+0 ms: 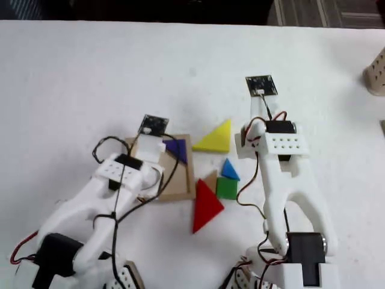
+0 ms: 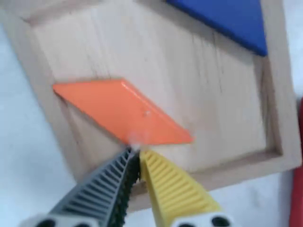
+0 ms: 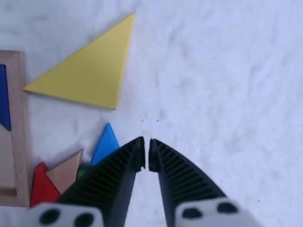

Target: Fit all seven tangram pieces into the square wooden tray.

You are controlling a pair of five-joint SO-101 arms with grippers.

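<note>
Left tool (image 2: 137, 153) together, tips touching orange parallelogram (image 2: 123, 111) lying in wooden tray (image 2: 246, 168), long axis crossing tool's line; right tool (image 3: 147, 153) together, hovering.

Left hand (image 2: 136, 158) closed, tilted downward, right hand (image 3: 147, 154) closed, pointing down

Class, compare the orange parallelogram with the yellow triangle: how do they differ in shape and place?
The orange parallelogram has four sides; the yellow triangle has three. The orange parallelogram lies inside the tray, the yellow triangle outside it on the table. The left pincer has its tips at the orange parallelogram's edge; no pincer touches the yellow triangle. Both lie flat.
</note>
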